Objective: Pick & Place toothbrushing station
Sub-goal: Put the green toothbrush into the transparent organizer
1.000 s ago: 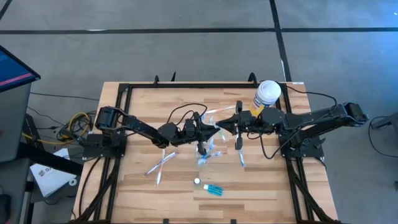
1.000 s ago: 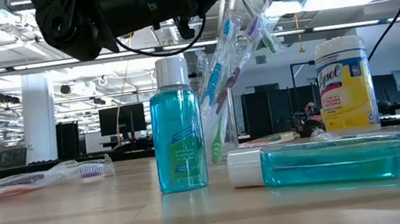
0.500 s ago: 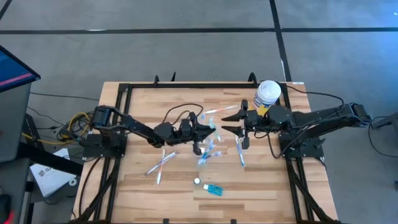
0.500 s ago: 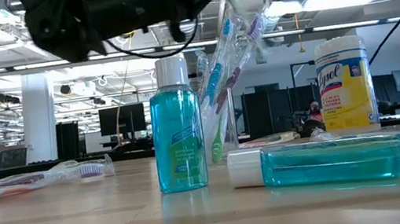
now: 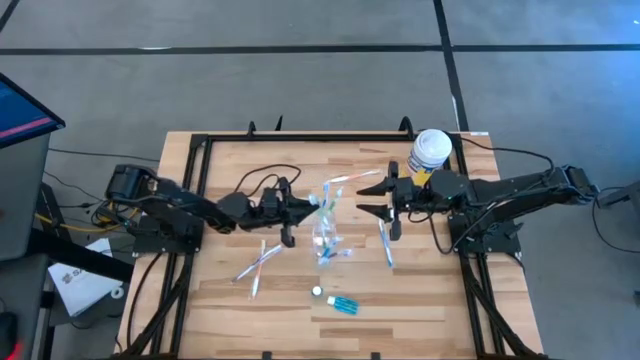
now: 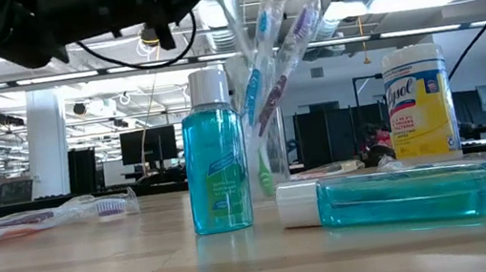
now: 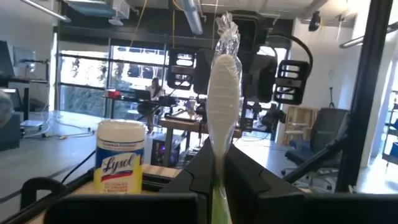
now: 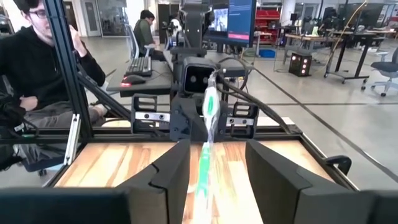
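Note:
Near the table's middle stands the clear tumbler point(image 5: 325, 243) with several toothbrushes point(image 6: 265, 75) upright in it. My left gripper point(image 5: 303, 204) is just left of it and above, shut on a wrapped toothbrush point(image 7: 224, 93) with a white head and a green handle. Its head end points up. That gripper is open to the tumbler's right, its fingers point(image 8: 165, 180) standing apart and clear of the brush. One small blue white-capped bottle point(image 6: 213, 150) stands near the front edge, and another point(image 6: 392, 199) lies beside it. My left gripper pinches the wrapped toothbrush by its green handle point(image 7: 217, 186) between the two fingers. The fingers come level from the table's left and cross the upright brush. The head end point(image 7: 224, 81) sticks up above the fingertips, clear of the table.
The yellow Lysol container point(image 5: 430, 152) with a white lid stands at the far right. Loose wrapped toothbrushes lie at the left point(image 5: 258, 262), the right point(image 5: 386, 243) and toward the far edge point(image 5: 345, 178). A black frame point(image 5: 300, 136) rims the table. People sit beyond it point(image 8: 37, 74).
My right gripper has opened, let go of the wrapped toothbrush and drawn back a little toward the table's right edge. My left gripper, still shut on the brush, has carried it toward the left edge. The toothbrushes in the tumbler stand more upright than before.

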You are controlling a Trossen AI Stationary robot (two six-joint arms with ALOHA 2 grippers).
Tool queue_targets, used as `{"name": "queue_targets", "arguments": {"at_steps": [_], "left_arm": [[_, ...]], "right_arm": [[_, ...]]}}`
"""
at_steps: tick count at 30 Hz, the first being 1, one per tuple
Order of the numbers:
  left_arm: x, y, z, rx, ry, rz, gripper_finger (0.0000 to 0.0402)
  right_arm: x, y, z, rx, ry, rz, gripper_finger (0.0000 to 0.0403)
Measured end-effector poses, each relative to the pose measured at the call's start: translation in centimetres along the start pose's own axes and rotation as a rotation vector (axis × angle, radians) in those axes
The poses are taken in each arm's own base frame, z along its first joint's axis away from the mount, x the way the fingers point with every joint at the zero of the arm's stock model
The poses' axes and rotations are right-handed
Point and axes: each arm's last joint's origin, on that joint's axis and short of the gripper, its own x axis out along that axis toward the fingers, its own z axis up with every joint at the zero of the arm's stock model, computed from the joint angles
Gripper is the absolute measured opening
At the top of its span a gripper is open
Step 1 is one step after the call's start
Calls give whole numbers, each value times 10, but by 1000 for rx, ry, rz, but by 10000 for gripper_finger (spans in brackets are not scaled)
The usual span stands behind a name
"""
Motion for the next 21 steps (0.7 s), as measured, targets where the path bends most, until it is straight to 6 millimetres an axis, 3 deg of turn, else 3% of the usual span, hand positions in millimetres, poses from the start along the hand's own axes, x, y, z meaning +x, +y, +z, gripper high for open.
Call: {"name": "queue_targets", "arguments": {"at_steps": [6,21], "left_arm": [[-8,4,1,8,5,36,18],[-6,19,-7,45,85,128,15]], "right_arm": [[0,0,-1,-2,11,-1,135],[0,0,-2,-3,21,-1,136]]}}
